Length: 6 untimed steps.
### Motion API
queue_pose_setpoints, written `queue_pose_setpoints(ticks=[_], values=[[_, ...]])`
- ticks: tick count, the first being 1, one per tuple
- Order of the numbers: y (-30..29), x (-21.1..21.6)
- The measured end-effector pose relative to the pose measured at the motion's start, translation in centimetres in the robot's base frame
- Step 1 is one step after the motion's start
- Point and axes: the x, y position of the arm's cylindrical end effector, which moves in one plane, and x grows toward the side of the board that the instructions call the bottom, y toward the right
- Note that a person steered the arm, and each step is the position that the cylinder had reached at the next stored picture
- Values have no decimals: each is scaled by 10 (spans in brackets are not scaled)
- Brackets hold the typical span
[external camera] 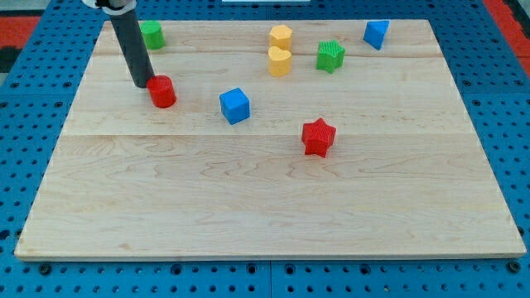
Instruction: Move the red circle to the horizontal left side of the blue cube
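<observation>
The red circle (pixel 162 91) is a short red cylinder on the wooden board, in the upper left part of the view. The blue cube (pixel 234 105) sits to its right, a little lower, with a gap between them. My tip (pixel 142 84) is at the end of the dark rod that comes down from the view's top left. It rests right against the red circle's left side, touching or nearly touching it.
A green block (pixel 152 34) sits behind the rod at the top left. Two yellow blocks (pixel 281 36) (pixel 280 60), a green star-like block (pixel 330 55) and a blue block (pixel 377 33) lie along the top. A red star (pixel 317 136) lies right of centre.
</observation>
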Motion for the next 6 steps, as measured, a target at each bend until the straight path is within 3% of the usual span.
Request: queue_pose_setpoints(ticks=[2, 3, 5, 6], values=[[30, -33], [38, -22], [62, 43], [44, 77]])
